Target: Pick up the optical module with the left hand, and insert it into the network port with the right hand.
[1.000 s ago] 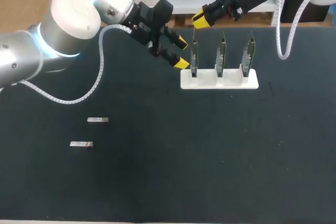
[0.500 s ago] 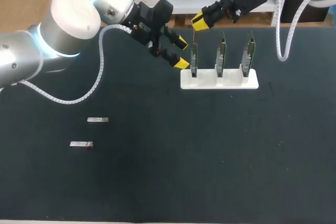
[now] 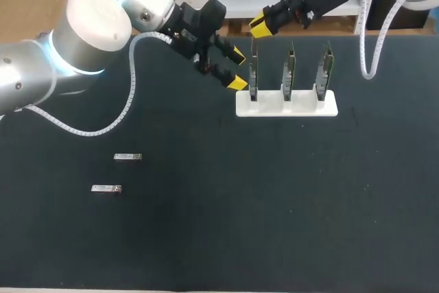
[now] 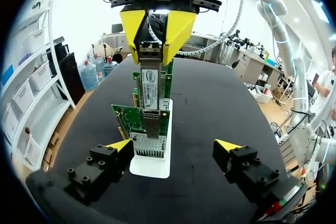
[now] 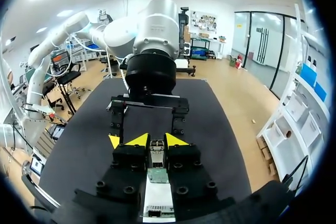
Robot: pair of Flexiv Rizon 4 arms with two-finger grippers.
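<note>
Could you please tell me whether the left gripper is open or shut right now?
Open: the left gripper has its fingers spread wide apart and holds nothing.

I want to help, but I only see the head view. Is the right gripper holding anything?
Observer: Yes. In the left wrist view a module sits between the right gripper's yellow tips.
Operator: Is it squeezed tight?
Observer: The right wrist view shows both fingers touching it, one on each side.
Operator: What is under it?
Observer: In that view, a green card in the white stand lies straight under the module. I cannot tell whether they touch.
</note>
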